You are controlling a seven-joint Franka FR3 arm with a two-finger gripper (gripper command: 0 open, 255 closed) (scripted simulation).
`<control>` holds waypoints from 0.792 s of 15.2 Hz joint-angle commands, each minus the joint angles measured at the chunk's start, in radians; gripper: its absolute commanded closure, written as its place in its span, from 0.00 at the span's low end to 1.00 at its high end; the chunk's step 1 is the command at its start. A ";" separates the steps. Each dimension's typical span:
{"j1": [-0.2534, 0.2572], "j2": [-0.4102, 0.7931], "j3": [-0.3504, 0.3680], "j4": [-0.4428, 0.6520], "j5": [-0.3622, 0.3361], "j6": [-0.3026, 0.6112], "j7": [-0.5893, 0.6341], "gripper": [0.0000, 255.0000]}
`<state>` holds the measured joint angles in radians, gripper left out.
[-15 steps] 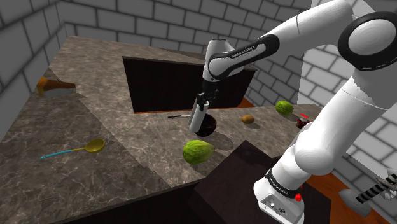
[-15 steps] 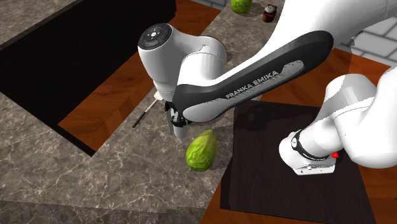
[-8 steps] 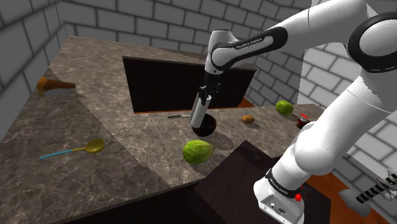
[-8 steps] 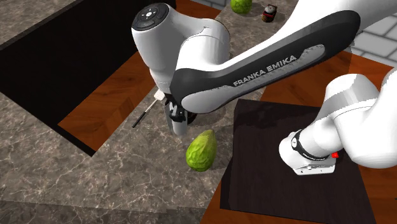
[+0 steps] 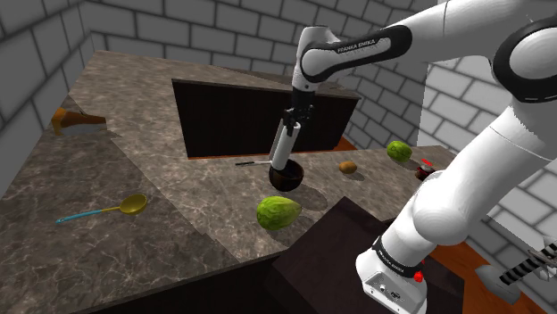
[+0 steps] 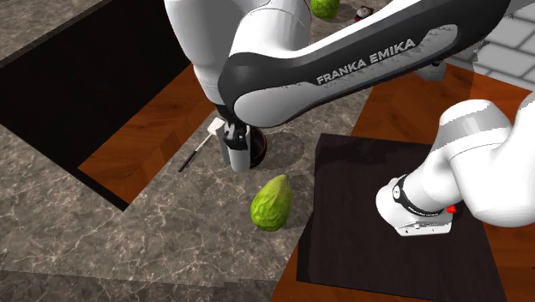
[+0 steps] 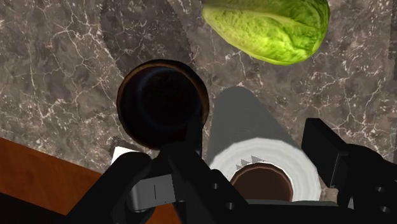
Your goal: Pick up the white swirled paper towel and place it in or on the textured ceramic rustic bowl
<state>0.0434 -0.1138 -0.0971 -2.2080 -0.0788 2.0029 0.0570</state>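
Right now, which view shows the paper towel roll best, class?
The wrist view: the paper towel roll shows its brown core and length clasped in the gripper. The shoulder view shows its side beside the dark bowl; the second exterior view, its lower end under the arm.

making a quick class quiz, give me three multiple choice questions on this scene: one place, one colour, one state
1. Where is the cabbage? A on the counter beside the bowl; B in the bowl; C on the floor
2. What colour is the bowl? A white; B dark brown; C yellow
3. The paper towel roll is: A lying flat; B unrolled; C clasped by the gripper
Answers: 1 A, it lies on the stone by the bowl; 2 B, rim and inside look dark; 3 C, fingers press both its sides.
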 commanded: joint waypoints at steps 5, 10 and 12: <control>-0.052 0.045 -0.063 0.146 -0.008 -0.094 -0.120 1.00; -0.098 0.116 -0.113 0.308 -0.002 -0.178 -0.226 1.00; -0.116 0.148 -0.130 0.375 0.004 -0.211 -0.264 1.00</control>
<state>-0.0636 0.0170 -0.2185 -1.8674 -0.0780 1.8090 -0.1867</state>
